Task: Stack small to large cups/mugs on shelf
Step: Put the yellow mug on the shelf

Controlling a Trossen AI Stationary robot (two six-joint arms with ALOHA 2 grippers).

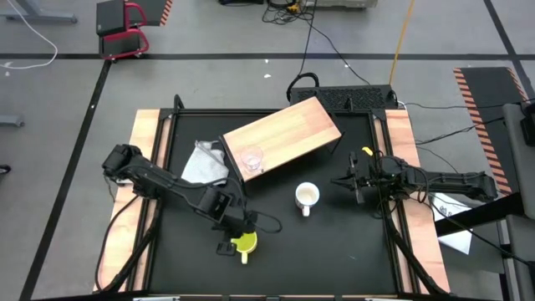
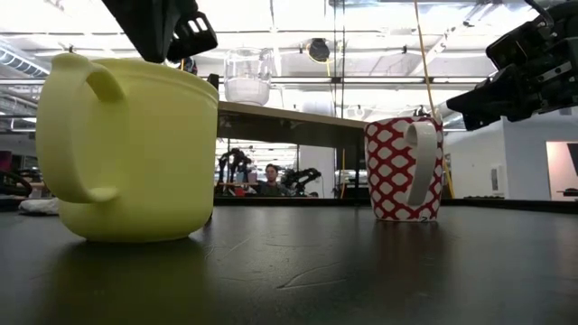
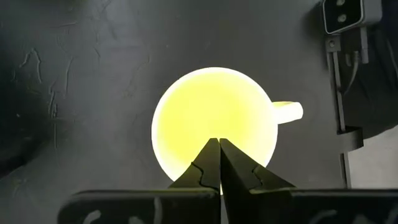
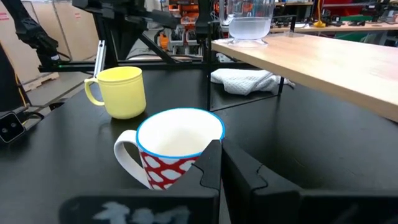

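Observation:
The yellow handled mug (image 1: 244, 243) stands upright on the black table near the front; it also shows in the low view (image 2: 126, 149). My left gripper (image 3: 219, 143) is shut and points down over the mug's opening (image 3: 214, 124), just above the rim. The white mug with the red pattern (image 1: 307, 197) stands upright at mid-table. My right gripper (image 4: 222, 155) is shut, level, a little to the right of the white mug (image 4: 177, 146) and apart from it. The clear glass cup (image 1: 251, 159) stands on the wooden shelf's (image 1: 288, 134) near-left end.
A white-grey cloth (image 1: 205, 163) lies on the table left of the shelf. The shelf sits slantwise across the table's far half. Wooden strips (image 1: 146, 167) run along the table's left and right sides. A small camera (image 3: 345, 15) stands near the yellow mug.

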